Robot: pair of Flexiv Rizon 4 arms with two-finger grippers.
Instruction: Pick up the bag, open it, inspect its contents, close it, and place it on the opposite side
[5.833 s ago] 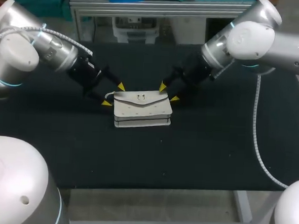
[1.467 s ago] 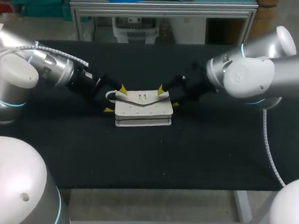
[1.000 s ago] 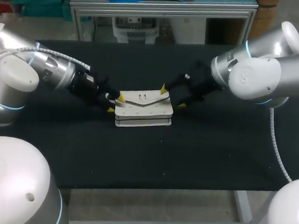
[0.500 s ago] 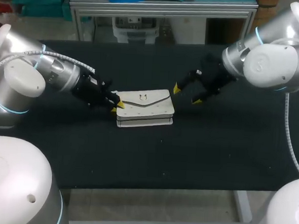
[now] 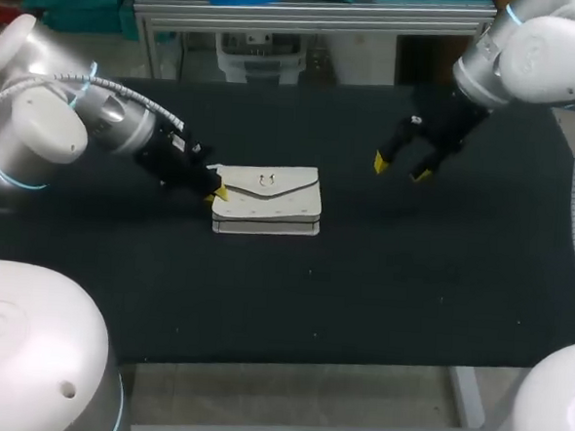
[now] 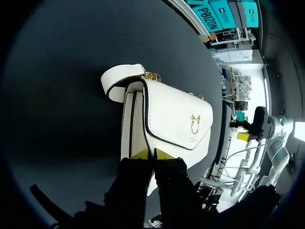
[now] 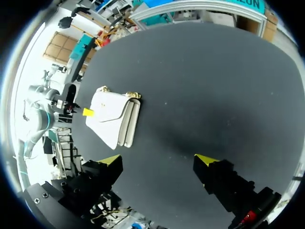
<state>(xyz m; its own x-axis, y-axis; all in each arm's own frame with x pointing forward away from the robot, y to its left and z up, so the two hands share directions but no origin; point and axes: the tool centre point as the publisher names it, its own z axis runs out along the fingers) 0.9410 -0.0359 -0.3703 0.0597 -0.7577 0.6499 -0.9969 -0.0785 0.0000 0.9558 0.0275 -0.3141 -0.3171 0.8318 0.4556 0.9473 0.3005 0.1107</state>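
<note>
Hidden first: the flap of the bag [image 5: 267, 200] is lying shut, so the inside is not showing in any view. From the head view both yellow tips of the left claw [image 5: 219, 193] are peeking out at the bag's left end. The rest of its fingers are blending into the dark worktop [image 5: 361, 298]. The strap is not making itself out there either.

The left wrist view is giving more. The left claw [image 6: 152, 154] is sitting with its two fingers drawn almost together, clamping the near end of the bag [image 6: 171, 119] where the flap's edge is running down between the tips. How deep the pinch is going is covered by the fingers themselves. At the bag's far end a white strap [image 6: 121, 78] is looping out, joined by a bit of gold chain [image 6: 151, 76]. A gold clasp [image 6: 194, 124] is showing on the flap.

Bag: white, lying flat with the flap side up, near the middle of the worktop, a little toward its left edge.

The left arm [image 5: 79, 115] is coming in low from the left edge. The right arm [image 5: 541, 55] is entering from the far right corner.

The right claw [image 5: 400, 169] is hanging over the far right part of the worktop, well apart from the bag, fingers spread wide. In the right wrist view the right claw [image 7: 158, 160] is framing bare worktop, with the bag [image 7: 114, 119] lying well ahead of it.
</note>
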